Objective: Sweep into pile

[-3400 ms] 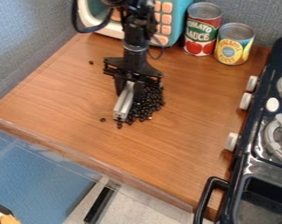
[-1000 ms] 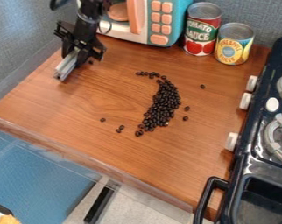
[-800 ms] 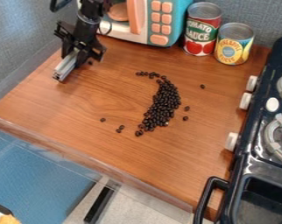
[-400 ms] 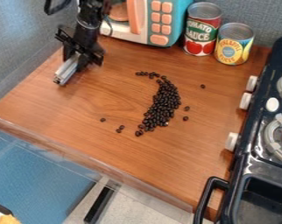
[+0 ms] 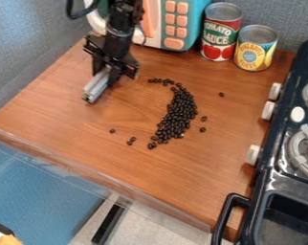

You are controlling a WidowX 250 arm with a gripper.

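At the upper left of the counter, my gripper [image 5: 110, 72] hangs down, shut on a grey bar-shaped tool [image 5: 96, 87]. The tool slants toward the lower left, apart from the beans. Right of it, near the middle of the counter, many small dark beans [image 5: 177, 114] lie in a curved heap, with a thin tail of beans [image 5: 161, 81] at its top. Stray beans lie around the heap: one at the left [image 5: 112, 130], a pair below it [image 5: 131, 141], and one at the upper right [image 5: 221, 94].
A toy microwave [image 5: 172, 24] and two cans, one red [image 5: 220, 36] and one yellow [image 5: 254, 50], stand along the back. On the right is a dark toy stove [image 5: 278, 177] with white knobs and a handle. The counter's front edge [image 5: 112, 179] runs along the lower left.
The gripper left the beans for the upper left with the tool, then came back somewhat to the right. Since the oldest frame, the beans have shifted right and spread into a curve.
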